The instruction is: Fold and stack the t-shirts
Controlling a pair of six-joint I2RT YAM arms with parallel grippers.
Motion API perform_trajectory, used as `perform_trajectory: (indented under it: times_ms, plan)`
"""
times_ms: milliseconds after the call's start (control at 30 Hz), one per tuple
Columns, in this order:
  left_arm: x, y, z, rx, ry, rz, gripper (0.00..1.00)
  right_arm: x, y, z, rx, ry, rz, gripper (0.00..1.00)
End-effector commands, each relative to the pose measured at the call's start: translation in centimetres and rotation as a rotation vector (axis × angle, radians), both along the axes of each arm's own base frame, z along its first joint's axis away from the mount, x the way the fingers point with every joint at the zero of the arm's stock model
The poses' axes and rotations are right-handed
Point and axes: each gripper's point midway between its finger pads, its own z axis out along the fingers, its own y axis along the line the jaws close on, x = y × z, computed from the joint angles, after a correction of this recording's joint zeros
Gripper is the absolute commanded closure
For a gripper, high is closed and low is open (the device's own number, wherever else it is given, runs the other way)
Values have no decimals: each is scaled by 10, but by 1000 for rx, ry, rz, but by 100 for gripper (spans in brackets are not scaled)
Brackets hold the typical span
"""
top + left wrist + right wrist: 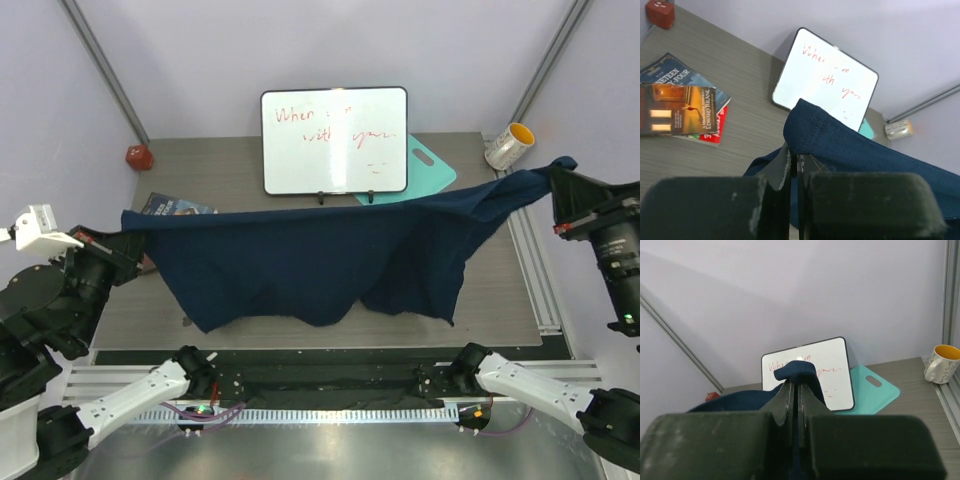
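One dark navy t-shirt (310, 260) hangs stretched in the air across the table, its lower edge drooping. My left gripper (122, 238) is shut on its left end; in the left wrist view the fabric (850, 145) bunches over my closed left gripper (795, 157). My right gripper (556, 180) is shut on its right end, held higher; in the right wrist view a fold of the shirt (797, 371) sticks up from my closed right gripper (796, 387). No other t-shirt shows.
A whiteboard (335, 140) with red writing stands at the back centre. A teal board (430, 168) lies behind the shirt. A mug (510, 146) lies at back right. Books (682, 100) lie at left, a red object (139, 156) at back left.
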Motion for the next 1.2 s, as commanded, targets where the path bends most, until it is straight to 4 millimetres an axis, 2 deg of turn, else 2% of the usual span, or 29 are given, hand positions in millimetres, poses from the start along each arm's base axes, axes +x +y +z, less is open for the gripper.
perform_trajectory:
  times_ms: [0,133,200,267,400,433,467,533,567,633,667,700,733,767,800,833,867,900,933,967,1000,1033,1067,1100,1133,1167]
  plan:
    - [8,6,-15,104,56,61,100,22,12,-16,-57,69,-51,99]
    - [10,6,-15,118,56,67,100,25,16,-19,-80,75,-41,99]
    - [13,3,-16,123,52,66,100,29,24,-22,-105,83,-20,99]
    - [18,-4,-21,138,65,53,100,41,38,-35,-139,131,-13,99]
    - [43,-28,-38,212,121,50,100,70,56,-63,-204,227,-69,99]
    - [53,-38,-46,248,149,47,100,75,60,-65,-206,233,-75,99]
    - [60,-42,-43,239,133,59,100,80,63,-65,-211,236,-83,99]
    - [74,-53,-50,283,135,61,100,96,72,-66,-251,242,-112,99]
    - [82,-54,-43,268,102,95,100,103,73,-65,-282,250,-143,99]
    - [98,-56,-44,324,106,147,100,125,79,-59,-371,271,-215,99]
    - [107,-58,-37,312,80,175,100,132,83,-54,-388,269,-222,99]
    - [116,-50,-30,299,77,206,100,134,85,-35,-367,234,-204,99]
    - [132,-53,-33,305,99,212,100,154,91,-39,-393,255,-217,99]
    - [143,-51,-31,281,107,209,100,160,88,-32,-383,247,-223,99]
    - [152,-36,-17,237,98,240,100,163,86,-17,-357,220,-228,99]
    - [160,-33,-15,232,103,251,100,176,91,-20,-364,231,-225,99]
    - [175,-33,-18,264,127,261,100,186,79,-19,-344,236,-258,99]
    - [181,-29,1,253,100,274,100,188,75,-11,-323,224,-255,99]
    - [187,-29,8,253,95,266,100,201,81,-15,-325,233,-229,99]
    - [206,-32,-3,277,143,255,100,207,74,-16,-315,238,-247,99]
    - [210,-22,23,244,104,274,100,207,71,-9,-303,224,-245,99]
    - [214,-23,23,239,123,246,100,212,74,-9,-304,226,-232,99]
    - [233,-26,16,243,155,233,100,220,75,-12,-309,236,-237,99]
    - [232,-20,40,221,107,245,100,218,72,-2,-300,215,-240,99]
    - [236,-21,42,221,109,236,100,218,74,1,-299,207,-230,99]
    - [236,-23,53,214,83,229,100,215,76,9,-288,184,-209,99]
